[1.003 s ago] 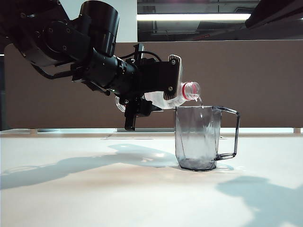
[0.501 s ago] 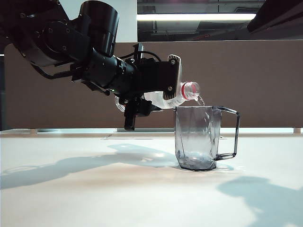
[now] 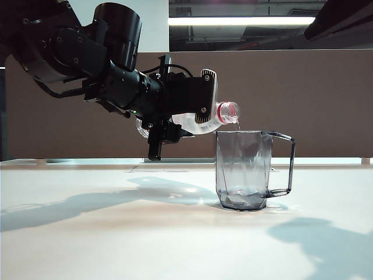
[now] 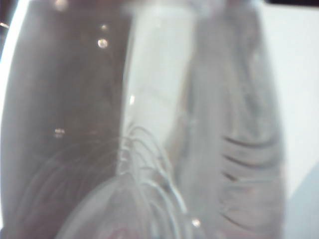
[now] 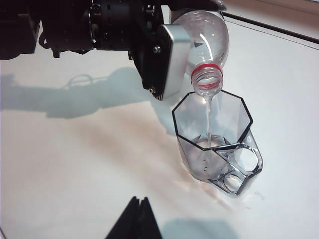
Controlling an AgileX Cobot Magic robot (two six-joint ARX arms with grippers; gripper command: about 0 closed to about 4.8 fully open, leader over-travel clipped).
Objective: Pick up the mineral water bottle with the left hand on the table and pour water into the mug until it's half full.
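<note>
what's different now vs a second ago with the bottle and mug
The left claw, shut on the mineral water bottle, has shifted slightly to the left in the exterior view, carrying the bottle mouth back to the mug rim's near edge. Water keeps running in. The mug has not moved; the right claw stays apart.
</note>
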